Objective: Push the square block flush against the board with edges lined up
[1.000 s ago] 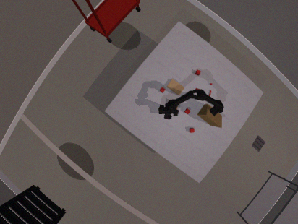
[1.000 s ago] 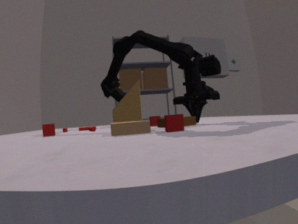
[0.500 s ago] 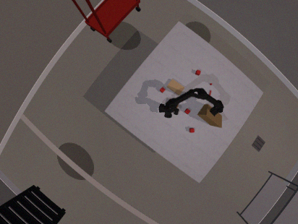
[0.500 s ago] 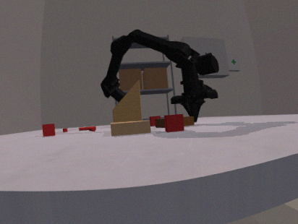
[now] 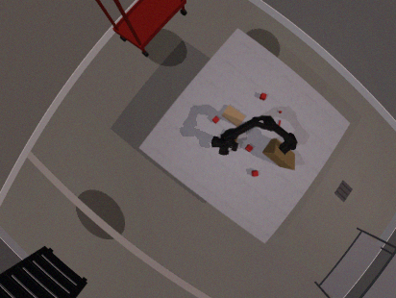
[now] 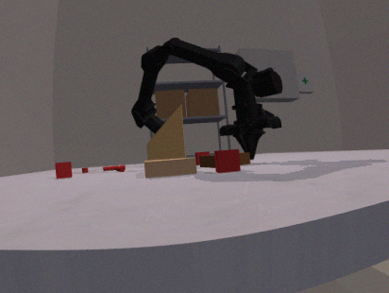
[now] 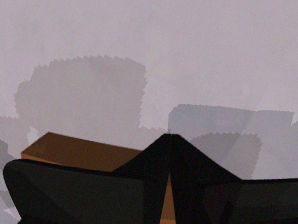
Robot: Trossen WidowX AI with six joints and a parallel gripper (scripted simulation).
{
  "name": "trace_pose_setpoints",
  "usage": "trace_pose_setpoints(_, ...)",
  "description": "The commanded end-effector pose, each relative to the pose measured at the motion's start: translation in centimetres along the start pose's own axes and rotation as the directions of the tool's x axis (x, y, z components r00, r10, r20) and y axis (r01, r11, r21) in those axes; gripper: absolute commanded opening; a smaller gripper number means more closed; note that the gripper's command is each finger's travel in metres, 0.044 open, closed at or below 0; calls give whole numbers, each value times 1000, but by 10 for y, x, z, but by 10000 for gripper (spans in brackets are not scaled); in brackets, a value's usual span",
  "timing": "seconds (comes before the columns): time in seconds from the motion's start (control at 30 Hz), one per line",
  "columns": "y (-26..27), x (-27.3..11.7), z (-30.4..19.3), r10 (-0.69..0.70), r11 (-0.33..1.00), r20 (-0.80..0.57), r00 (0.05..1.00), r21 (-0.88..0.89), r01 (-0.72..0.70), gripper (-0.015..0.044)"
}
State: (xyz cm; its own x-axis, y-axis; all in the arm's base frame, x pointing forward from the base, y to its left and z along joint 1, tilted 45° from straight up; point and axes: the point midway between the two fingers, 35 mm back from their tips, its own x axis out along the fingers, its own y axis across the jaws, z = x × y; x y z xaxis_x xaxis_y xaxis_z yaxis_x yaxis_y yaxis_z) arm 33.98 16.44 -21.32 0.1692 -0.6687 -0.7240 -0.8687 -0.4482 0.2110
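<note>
The pale wooden board [image 5: 234, 115] [image 6: 170, 168] lies flat on the table. The darker brown piece, which looks like the square block [image 6: 245, 158] [image 7: 90, 152], lies flat and apart from it; in the top view it is mostly hidden under the gripper. My gripper [image 6: 252, 157] [image 7: 170, 141] is shut and empty, pointing down with its tips low, close beside the brown block. In the wrist view the fingers cover much of the block, and some of it shows between them. Whether the tips touch it I cannot tell.
Red cubes stand around: one [image 5: 215, 119] [image 6: 228, 161] beside the board, another [image 5: 249, 148] between gripper and arm base, others [image 5: 262, 96] [image 5: 255, 173] farther out. Small red pieces [image 5: 280, 111] [image 6: 114, 168] lie near the arm. A tan wedge [image 5: 272, 149] [image 6: 171, 137] stands at the arm's base.
</note>
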Motion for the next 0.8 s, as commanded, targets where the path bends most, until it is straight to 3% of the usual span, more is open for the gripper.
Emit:
trace_pose_setpoints(0.0,2,2,-8,6,1000,-7,1000,1,-6,0)
trace_pose_setpoints(0.77,2,2,-28,7,1000,-8,1000,0,-7,0)
